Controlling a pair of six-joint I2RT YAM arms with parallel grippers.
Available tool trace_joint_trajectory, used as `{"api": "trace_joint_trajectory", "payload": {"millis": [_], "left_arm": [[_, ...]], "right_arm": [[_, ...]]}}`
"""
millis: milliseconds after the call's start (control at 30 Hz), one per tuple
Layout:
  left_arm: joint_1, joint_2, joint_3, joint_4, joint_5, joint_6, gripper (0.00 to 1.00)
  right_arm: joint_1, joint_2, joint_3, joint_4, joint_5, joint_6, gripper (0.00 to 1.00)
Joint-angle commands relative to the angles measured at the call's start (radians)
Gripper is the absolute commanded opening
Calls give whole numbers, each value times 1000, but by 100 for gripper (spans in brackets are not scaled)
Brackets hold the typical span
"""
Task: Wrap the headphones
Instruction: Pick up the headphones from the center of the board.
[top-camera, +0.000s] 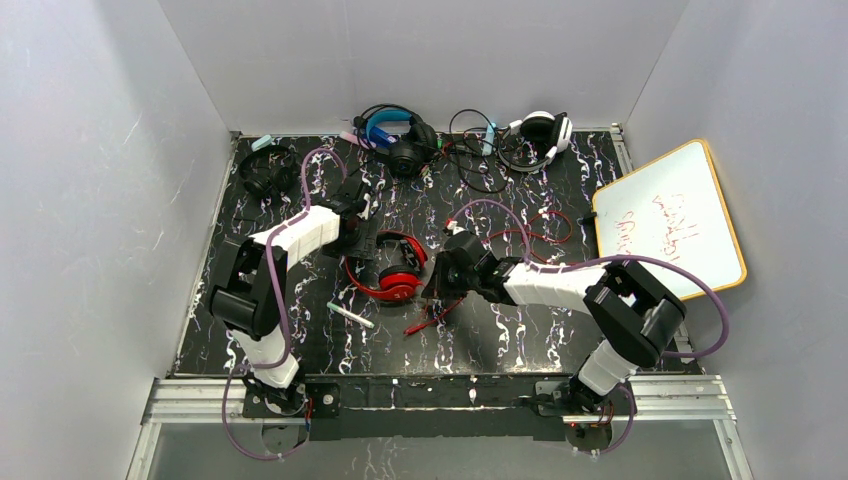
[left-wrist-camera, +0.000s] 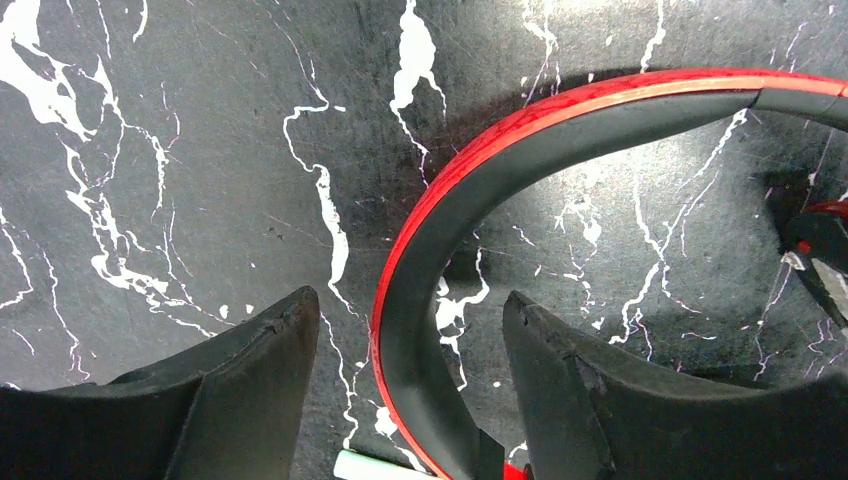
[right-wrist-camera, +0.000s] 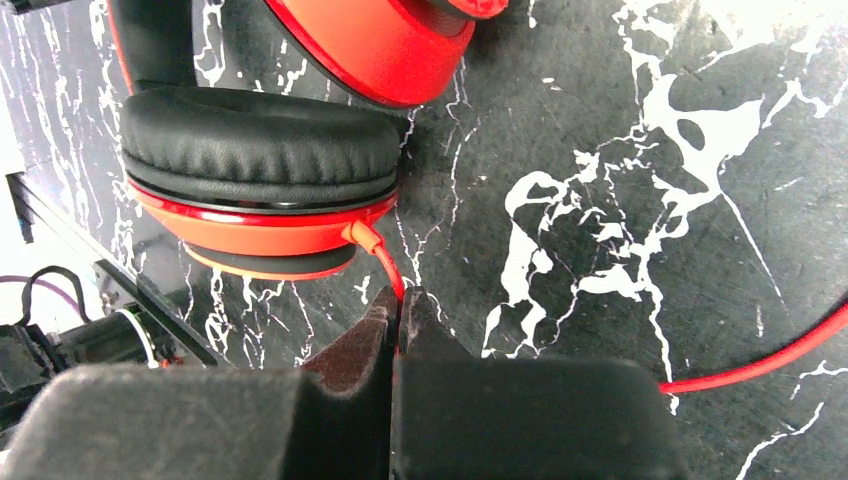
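Red headphones (top-camera: 385, 268): flat on the table (top-camera: 520, 330), mid-surface. Left gripper (left-wrist-camera: 408, 305): jaws open astride their headband (left-wrist-camera: 450, 210), likely to steady them. Right gripper (right-wrist-camera: 398, 305): jaws closed on the red cable (right-wrist-camera: 385, 262) just beside their earcup (right-wrist-camera: 260, 150), seemingly ready for winding

This is looking like a robotics lab cell rather than a home or shop. Plain white panels (top-camera: 420, 50) are boxing in a black, white-veined table (top-camera: 520, 330) on three sides. Two robot arms, left (top-camera: 290, 240) and right (top-camera: 560, 285), are sitting bolted to a bare aluminium frame (top-camera: 190, 398) at the near edge, with purple cabling (top-camera: 722, 318) looping off them. A whiteboard (top-camera: 670, 215) with red handwriting is leaning at the right, and several headphones (top-camera: 388, 268) are lying about the table.
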Motion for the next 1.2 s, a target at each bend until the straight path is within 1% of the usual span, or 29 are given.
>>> {"api": "trace_joint_trajectory", "payload": {"millis": [0,267,400,500,600,733,833,1067,1167], "left_arm": [[5,5,28,-26,10,11,64],[5,40,43,-28,37,3,55],[5,56,45,-29,59,-6,54],[5,62,47,-31,57,-6,50],[5,65,58,-30,62,0,49],[5,66,88,-28,81,25,55],[5,77,111,-29,76,48,50],[5,99,91,-38,71,55,50],[5,104,94,-39,68,57,48]], "right_arm": [[-3,-16,-31,27,17,4,1],[-5,-10,-65,64,-6,7,1],[-5,-1,-71,69,-7,6,1],[-5,3,-76,82,-15,4,1],[-6,8,-74,87,-22,0,1],[-5,8,-67,81,-22,-12,1],[-6,8,-64,80,-23,-13,1],[-7,13,-54,74,-22,-17,1],[-8,16,-56,65,-17,-19,1]]}}
